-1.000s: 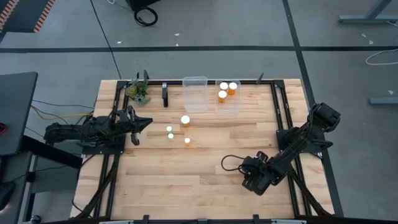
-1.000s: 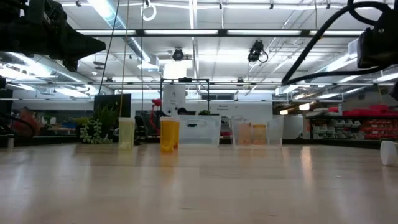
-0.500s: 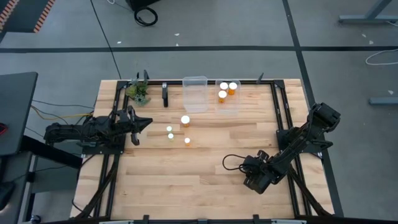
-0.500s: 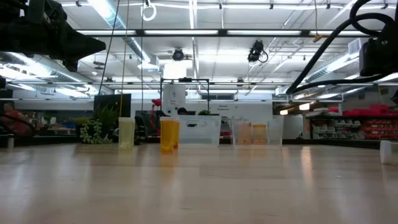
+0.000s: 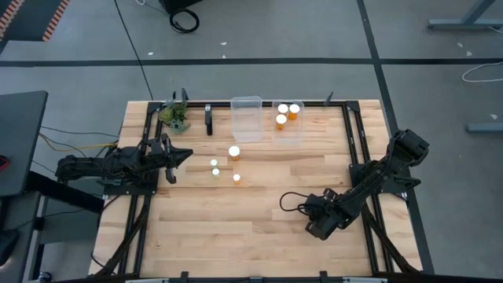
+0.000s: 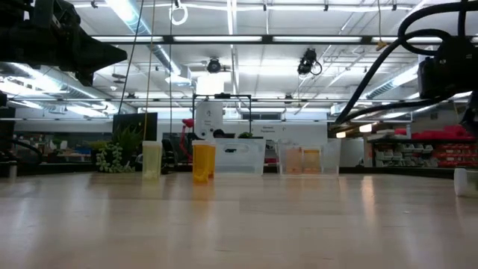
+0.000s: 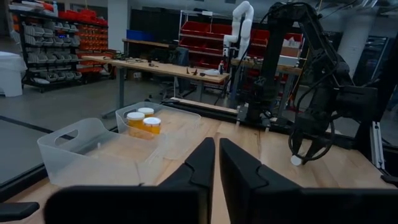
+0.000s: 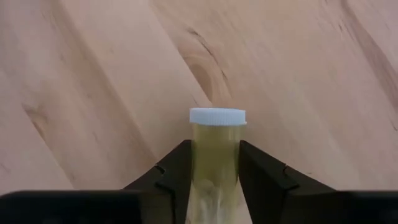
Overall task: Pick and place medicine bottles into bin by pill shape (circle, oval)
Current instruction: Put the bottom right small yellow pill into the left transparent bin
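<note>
From above, four bottles [image 5: 233, 152] stand mid-surface, three more in the right bin [image 5: 288, 135]; the left end effector [image 5: 174, 156] waits at the left edge, closed. The right wrist view shows the right end effector [image 8: 214, 163] clamped on a pale bottle [image 8: 216, 155] low over the surface [image 8: 99, 81].

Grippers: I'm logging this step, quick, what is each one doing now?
Left gripper: shut, holding nothing, at the table's left edge.
Right gripper: shut on a small bottle with a white cap.
</note>
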`<state>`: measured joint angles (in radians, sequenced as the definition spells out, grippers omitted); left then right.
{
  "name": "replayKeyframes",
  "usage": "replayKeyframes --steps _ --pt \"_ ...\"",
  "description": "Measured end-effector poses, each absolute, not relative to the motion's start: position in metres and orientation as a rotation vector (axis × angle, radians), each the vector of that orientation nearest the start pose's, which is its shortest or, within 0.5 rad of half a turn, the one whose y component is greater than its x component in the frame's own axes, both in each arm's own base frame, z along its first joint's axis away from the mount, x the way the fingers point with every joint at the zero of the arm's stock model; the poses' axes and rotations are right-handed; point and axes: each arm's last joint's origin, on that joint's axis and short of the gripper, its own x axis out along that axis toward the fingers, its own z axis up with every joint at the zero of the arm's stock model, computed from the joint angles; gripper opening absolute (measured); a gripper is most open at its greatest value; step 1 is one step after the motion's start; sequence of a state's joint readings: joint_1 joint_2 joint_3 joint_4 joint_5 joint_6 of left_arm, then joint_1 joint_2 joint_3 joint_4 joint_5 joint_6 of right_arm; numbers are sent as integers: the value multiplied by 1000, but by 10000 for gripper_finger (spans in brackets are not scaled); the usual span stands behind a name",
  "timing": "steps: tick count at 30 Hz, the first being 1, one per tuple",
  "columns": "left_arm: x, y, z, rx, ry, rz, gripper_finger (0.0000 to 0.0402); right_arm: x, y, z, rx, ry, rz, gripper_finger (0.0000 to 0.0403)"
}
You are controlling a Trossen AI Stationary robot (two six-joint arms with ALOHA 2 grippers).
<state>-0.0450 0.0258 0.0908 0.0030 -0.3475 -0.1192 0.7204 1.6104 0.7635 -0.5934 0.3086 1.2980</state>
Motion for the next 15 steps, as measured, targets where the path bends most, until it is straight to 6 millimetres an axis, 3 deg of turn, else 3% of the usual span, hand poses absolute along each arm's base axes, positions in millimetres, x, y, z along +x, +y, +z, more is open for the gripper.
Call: replayKeyframes --steps 5,15 --pt "92 6 193 -131 -85 298 25 194 159 129 407 1178 -486 110" --pt "92 6 193 -131 -85 298 36 201 159 132 373 1005 -510 117"
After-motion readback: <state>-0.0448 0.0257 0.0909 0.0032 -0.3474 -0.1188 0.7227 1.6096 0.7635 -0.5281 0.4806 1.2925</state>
